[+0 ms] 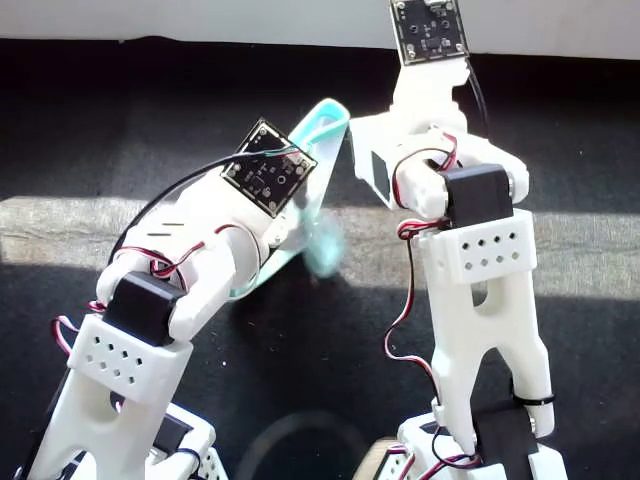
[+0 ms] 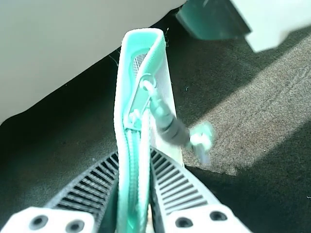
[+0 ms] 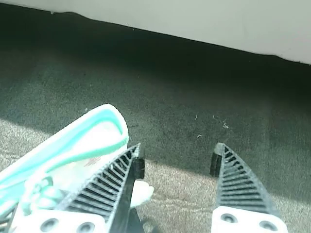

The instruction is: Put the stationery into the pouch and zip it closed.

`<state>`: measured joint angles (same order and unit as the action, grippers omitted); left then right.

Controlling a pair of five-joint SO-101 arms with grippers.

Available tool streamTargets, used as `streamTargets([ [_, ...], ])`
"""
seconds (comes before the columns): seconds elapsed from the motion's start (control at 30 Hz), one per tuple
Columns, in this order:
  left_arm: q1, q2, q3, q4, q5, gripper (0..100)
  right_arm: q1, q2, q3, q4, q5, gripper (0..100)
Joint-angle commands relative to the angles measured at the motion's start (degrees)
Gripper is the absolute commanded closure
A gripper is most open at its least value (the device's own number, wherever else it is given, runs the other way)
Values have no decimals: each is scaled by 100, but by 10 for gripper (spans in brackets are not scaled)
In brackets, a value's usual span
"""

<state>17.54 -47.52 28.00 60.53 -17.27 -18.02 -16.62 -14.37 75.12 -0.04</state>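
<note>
We see the left claw (image 2: 134,154) clamped tight on the near end of the pouch (image 2: 127,77), which is held edge-up above the dark mat (image 1: 300,350) and runs away from its 2 fingers. The pouch is mint green with a pale mesh side. Its zip looks closed near the claw and parted farther along. A mint cord with a pale green charm (image 2: 201,138) hangs from it. Farther off, the right claw (image 3: 177,150) is spread wide, and the pouch's rounded far end lies just outside 1 finger. Beyond runs a white wall (image 1: 200,18).
</note>
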Motion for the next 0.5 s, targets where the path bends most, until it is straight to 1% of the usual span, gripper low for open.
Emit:
streamTargets([
  [0.0, -110, -4, -40, -167, -35, 990, 57, -374, -374, 189, 53, 771],
  [0.17, -110, -4, -40, -167, -35, 990, 48, -356, -277, 251, 132, 771],
  [0.3, -136, -4, -40, -141, -35, 990, -303, -330, 4, 760, 1125, 771],
  [0.37, -127, -4, -40, -132, -26, 990, -549, -330, -13, 927, 1020, 771],
  [0.47, -101, -4, -40, -132, -26, 990, -840, -303, -84, 734, 580, 769],
])
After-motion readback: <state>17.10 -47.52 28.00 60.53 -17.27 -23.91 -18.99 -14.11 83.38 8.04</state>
